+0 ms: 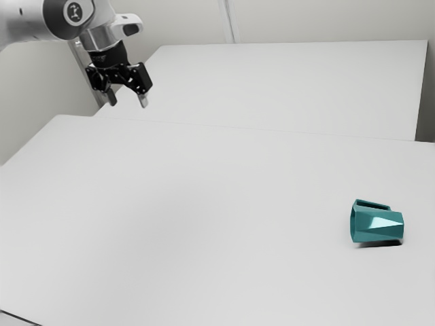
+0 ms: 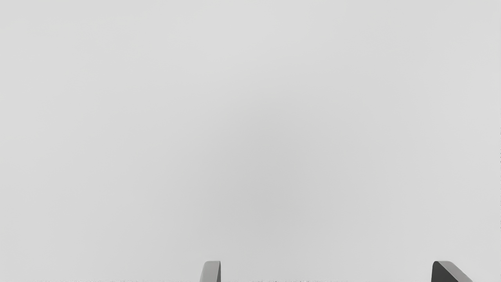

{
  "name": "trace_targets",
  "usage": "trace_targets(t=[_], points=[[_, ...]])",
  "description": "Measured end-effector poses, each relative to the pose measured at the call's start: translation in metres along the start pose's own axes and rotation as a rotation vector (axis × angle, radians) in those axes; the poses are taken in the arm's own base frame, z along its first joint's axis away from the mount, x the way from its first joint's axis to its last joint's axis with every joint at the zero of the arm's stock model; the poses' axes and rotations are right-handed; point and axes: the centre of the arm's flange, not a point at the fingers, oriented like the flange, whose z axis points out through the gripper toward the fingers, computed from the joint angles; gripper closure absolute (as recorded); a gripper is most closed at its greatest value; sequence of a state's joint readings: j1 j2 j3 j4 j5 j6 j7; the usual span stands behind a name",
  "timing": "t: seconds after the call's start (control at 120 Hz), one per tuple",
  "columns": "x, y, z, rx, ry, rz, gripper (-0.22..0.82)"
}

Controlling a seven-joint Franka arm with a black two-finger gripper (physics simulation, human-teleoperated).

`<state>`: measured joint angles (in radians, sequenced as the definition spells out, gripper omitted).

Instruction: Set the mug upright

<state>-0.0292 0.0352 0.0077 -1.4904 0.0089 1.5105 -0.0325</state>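
Held nothing in the black two-finger pincer [image 1: 128, 102], hung high in the upper left of the exterior view, with its fingers [image 2: 211, 272] spread wide and bare air between them. Saw the teal, faceted mug [image 1: 377, 225] lying on its side at the right of the frame, a little below mid-height, resting on the white tabletop [image 1: 204, 217] and well apart from the pincer. Had to travel, by the look of it, a long way toward the exterior view's right, nearer the camera and down, with the white-and-grey arm [image 1: 41, 19] as the single one to hand. Traced the mug's long axis roughly across the frame, with the wide mouth facing the exterior view's left, back toward the arm's side, and the narrower base pointing right. Called, in all likelihood, for a grip across the body, then a tilt to swing that mouth upward. Noted the angular handle along the upper far side, liable to foul a finger. Showed flat, crisp planes on the mug, with one bright glint, perhaps slippery to pinch; found the tabletop smooth, matte and plain, with a soft grey shadow [image 2: 262, 196] in the wrist view.
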Motion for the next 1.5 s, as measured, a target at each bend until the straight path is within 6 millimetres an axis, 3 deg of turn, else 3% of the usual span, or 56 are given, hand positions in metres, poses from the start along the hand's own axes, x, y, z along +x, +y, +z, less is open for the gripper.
trace_targets(t=[0.233, 0.467, 0.675, 0.967, 1.217, 1.5], points=[[-0.002, 0.018, 0.001, -0.017, -0.011, 0.011, 0.02], [0.006, 0.031, 0.017, -0.128, 0.003, 0.009, 0.02], [0.016, 0.049, 0.048, -0.255, 0.041, 0.050, 0.03], [0.025, 0.095, 0.107, -0.452, 0.087, 0.158, 0.04], [0.022, 0.104, 0.167, -0.645, 0.112, 0.167, 0.04], [0.018, 0.146, 0.204, -0.775, 0.151, 0.249, 0.04]])
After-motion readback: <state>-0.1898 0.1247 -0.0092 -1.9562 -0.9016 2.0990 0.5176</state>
